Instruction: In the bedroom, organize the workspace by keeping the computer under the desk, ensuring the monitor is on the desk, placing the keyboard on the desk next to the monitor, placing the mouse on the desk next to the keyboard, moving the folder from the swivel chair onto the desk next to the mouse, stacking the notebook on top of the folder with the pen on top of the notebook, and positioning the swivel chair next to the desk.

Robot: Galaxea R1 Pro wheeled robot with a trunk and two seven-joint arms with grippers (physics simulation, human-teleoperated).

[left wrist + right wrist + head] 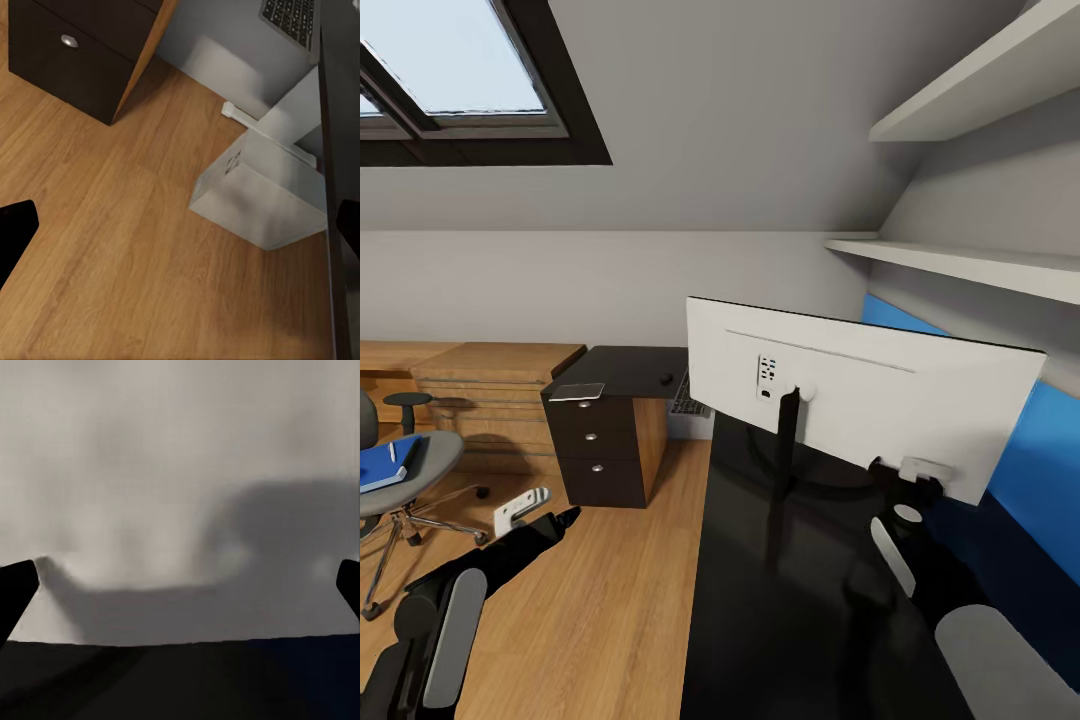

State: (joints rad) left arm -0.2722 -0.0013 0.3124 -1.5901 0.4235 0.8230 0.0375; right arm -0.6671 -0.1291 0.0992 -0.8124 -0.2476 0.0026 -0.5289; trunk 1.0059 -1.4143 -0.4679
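Monitor step underway: right gripper, fingers spread wide, sits right behind the monitor on the desk, needing a square, steady closing.

The white monitor stands upright on the black desk, back showing. The grey computer sits on the floor beneath it. The keyboard lies behind; a blue folder rests on the chair.

Skylight set in the sloped ceiling, far left. Two white wall shelves on the right. Dark drawer cabinet with three round knobs stands on wood floor. Low wooden cabinet along the far wall.
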